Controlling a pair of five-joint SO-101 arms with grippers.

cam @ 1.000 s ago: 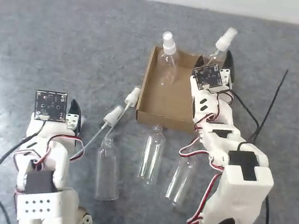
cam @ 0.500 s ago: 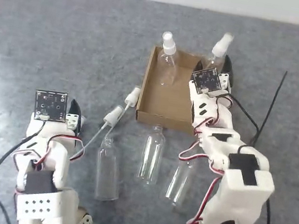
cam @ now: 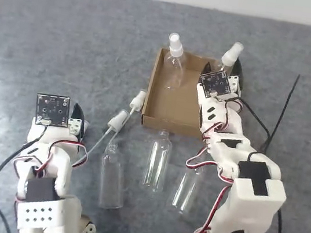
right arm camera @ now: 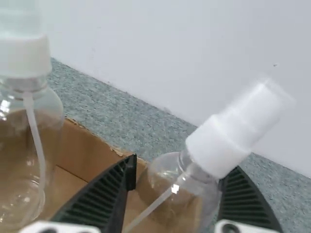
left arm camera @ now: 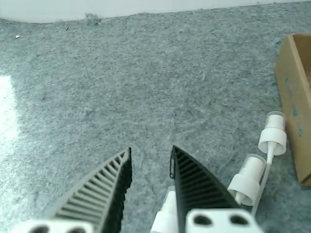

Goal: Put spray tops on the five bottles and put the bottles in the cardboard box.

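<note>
The right jaws are partly open around the body of a capped bottle (right arm camera: 170, 179) at the far right corner of the cardboard box (cam: 183, 106). The left jaws are hanging partly open, holding nothing, over the worktop's near left part. The bottle is looking light, thin and slippery to me, so I am judging a gentle hold below its shoulder safer than one on the spray top.

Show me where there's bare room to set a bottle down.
Widest bare patch: the carpet left of the cardboard box, beyond the left hand. The box's near half is bare too. Crowded: in front of the box, three uncapped bottles and two spray tops lie between the arms.
</note>
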